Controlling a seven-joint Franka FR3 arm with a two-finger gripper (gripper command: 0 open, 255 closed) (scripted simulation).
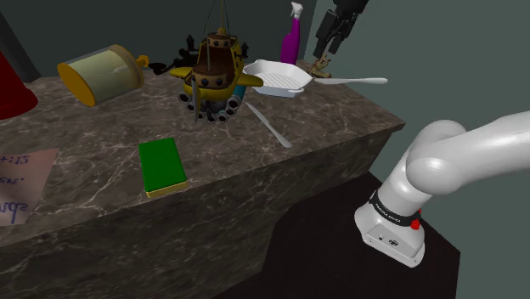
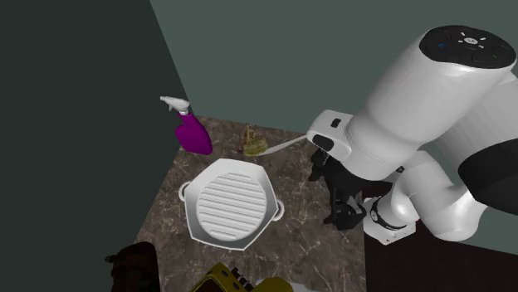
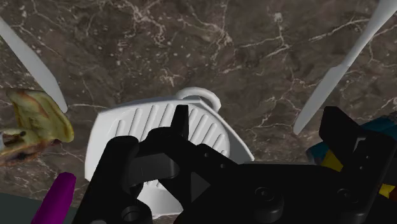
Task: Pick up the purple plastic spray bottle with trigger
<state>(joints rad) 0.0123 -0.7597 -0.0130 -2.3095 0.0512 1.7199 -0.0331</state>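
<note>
Beside the white pan (image 1: 280,78) stands the purple spray bottle (image 1: 291,38).

Glossy purple spray bottle (image 2: 193,135), veined dark marble counter (image 1: 323,119), ridged white pan (image 2: 231,201).

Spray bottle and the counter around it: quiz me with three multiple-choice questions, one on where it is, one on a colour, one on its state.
1. On the counter, the spray bottle stands:
A beside the pan, near the wall
B at the front edge
C in the middle

2. The sponge top is:
A red
B green
C blue

3. The bottle is:
A gripped
B on its side
C upright, free

Answers:
1. A, it stands just behind the pan.
2. B, it is plainly green.
3. C, the gripper hangs apart from it.
</note>
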